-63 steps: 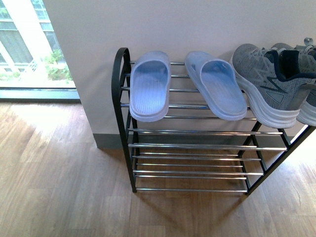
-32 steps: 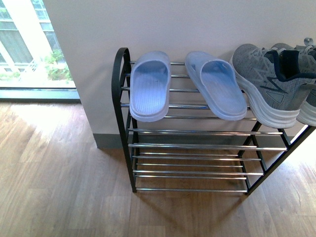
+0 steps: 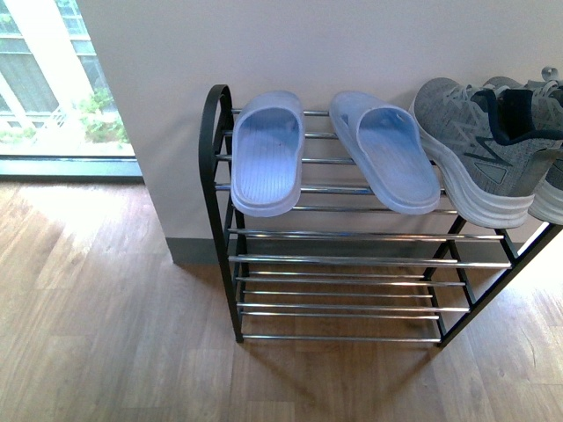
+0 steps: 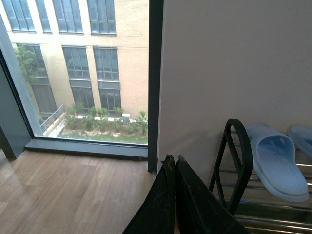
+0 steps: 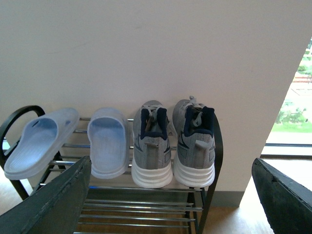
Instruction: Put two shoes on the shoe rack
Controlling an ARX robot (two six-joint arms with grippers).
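Slides [image 3: 334, 154] and sneakers [image 5: 173, 141] are being carried on the rack's [image 3: 215, 176] top bars; overhanging heels risk being tipped. Left claw [image 4: 174, 163] is pressed together, right claw [image 5: 170, 195] spread, both empty.

Front view: second grey sneaker [image 3: 552, 189] cut by the picture's right edge, only a sliver showing; shoe rack [image 3: 334, 261] right side frame also cropped there. Left wrist view: second slide [image 4: 301, 136] mostly out of frame.
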